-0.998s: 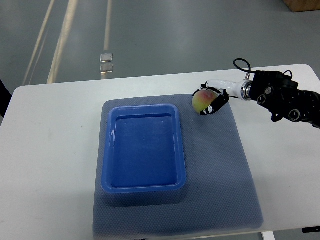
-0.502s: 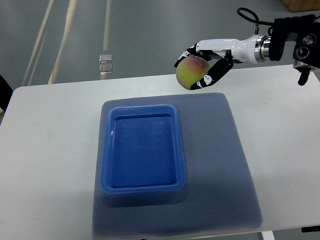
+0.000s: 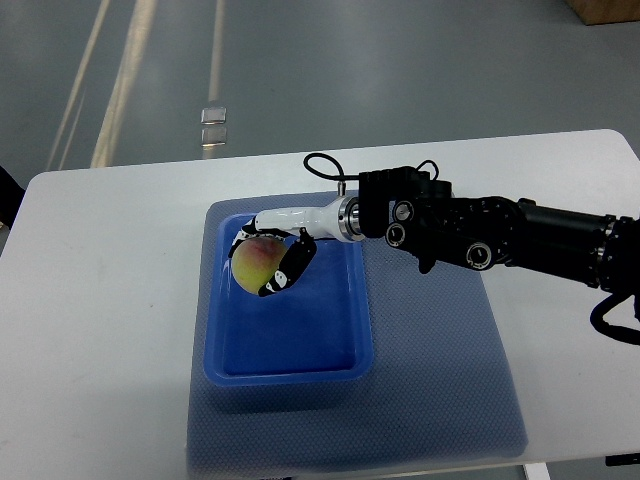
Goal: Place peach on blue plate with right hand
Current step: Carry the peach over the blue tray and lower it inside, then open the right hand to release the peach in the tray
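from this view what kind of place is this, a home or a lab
Probably a lab or test hall, not a home: a plain white table on a bare grey floor with marking lines, holding only a grey mat and a blue plate, over which the right hand holds a peach.

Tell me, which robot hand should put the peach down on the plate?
The right hand. It already holds the peach over the blue plate, so it only needs to let go. No left hand shows.
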Tool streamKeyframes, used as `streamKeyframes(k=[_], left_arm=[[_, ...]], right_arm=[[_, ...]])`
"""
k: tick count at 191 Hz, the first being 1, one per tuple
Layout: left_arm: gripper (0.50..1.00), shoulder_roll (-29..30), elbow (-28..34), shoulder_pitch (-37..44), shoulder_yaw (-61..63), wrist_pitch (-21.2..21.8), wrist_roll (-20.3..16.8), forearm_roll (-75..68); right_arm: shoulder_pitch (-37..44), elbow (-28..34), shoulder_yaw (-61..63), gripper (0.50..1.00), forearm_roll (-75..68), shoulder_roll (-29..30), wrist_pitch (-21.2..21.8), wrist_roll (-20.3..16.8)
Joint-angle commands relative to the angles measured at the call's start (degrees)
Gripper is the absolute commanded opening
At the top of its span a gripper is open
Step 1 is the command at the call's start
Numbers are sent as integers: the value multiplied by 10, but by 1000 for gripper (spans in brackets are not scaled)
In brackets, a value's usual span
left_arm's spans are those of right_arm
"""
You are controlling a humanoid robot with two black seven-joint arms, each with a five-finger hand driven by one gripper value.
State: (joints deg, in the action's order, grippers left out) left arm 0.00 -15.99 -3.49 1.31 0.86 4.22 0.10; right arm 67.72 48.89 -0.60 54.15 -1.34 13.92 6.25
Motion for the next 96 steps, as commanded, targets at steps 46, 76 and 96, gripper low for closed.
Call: streamKeyframes(k=[46,76,96], left_arm=[[1000,0,1,0,0,0,0,0],[1000,0,1,0,1,0,0,-1],[1000,0,1,0,0,0,0,-1]], right_arm=[[-17,-13,-3,932,12,-1,3,0],[6,6,63,932,2,-62,12,1],[0,31,176,932,-35,-136,49,3]])
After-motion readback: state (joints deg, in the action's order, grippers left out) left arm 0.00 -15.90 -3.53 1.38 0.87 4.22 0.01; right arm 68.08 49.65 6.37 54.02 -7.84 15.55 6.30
